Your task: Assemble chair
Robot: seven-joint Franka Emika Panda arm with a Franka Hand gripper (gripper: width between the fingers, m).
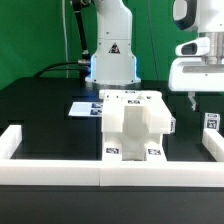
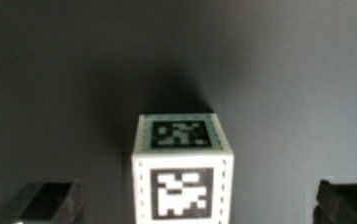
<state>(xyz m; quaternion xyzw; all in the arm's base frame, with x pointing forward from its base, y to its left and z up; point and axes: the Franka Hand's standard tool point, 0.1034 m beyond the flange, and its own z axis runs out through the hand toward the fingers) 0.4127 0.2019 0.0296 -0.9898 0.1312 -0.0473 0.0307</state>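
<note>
Seen claw [image 1: 206,98] spread to full width, pinching nothing, touching nothing. Directly beneath claw, between fingers [image 2: 47,203] yet clear of both: small tagged white block [image 2: 180,165], upright on desk [image 2: 68,80]. Lower, toward exterior view's left of claw: blocky chair body [image 1: 135,125].

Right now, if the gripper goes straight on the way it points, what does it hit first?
Probably the small tagged block, centred ahead between the open fingers of the gripper in the wrist view; the gap to it is unclear.

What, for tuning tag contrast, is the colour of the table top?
Black table; shows best in the exterior view.
</note>
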